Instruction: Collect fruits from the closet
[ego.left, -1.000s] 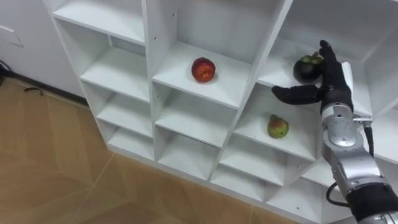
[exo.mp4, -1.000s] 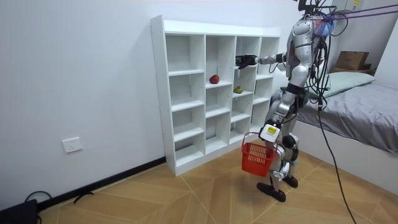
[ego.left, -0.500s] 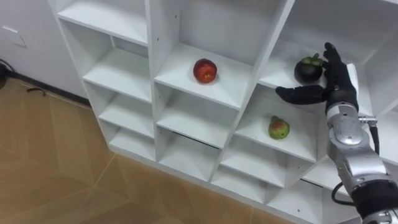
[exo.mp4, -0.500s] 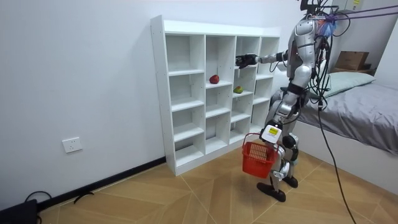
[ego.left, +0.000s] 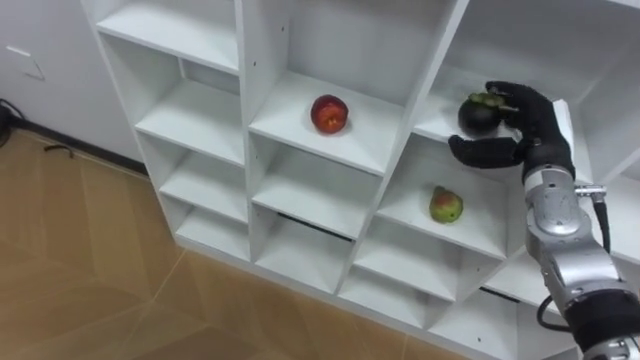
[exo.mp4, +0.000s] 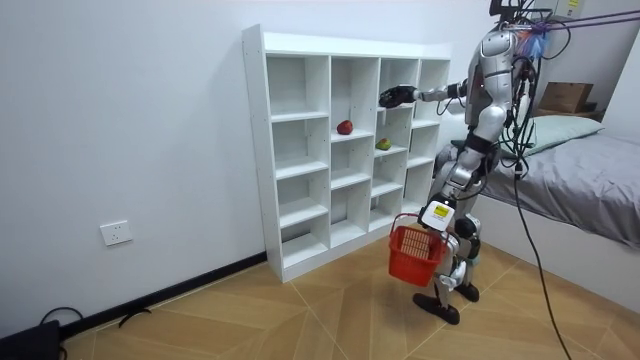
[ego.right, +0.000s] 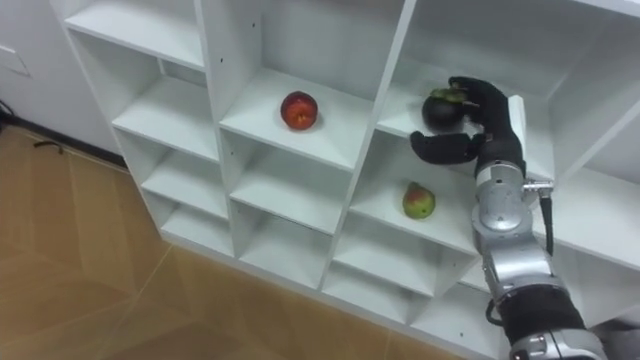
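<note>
Since the earlier frame the right hand (ego.left: 530, 125) has gone from flat beside the mangosteen (ego.left: 476, 115) to curling round it, and the fruit has shifted slightly toward the shelf's front edge. White cubby closet (ego.left: 195, 112) spans the eye views; in the room view the robot stands at its right end, within reach. Low at centre right there, a red basket (exo.mp4: 412, 255) hangs from the left hand (exo.mp4: 432, 212), ready for fruit; its grip I cannot tell. At upper right of the eye views the mangosteen sits between the closing fingers and thumb in its cubby, probably for lifting out. Red apple (ego.left: 328, 113) at upper centre and a green-red pear-shaped fruit (ego.left: 446, 206) at centre right lie untouched
</note>
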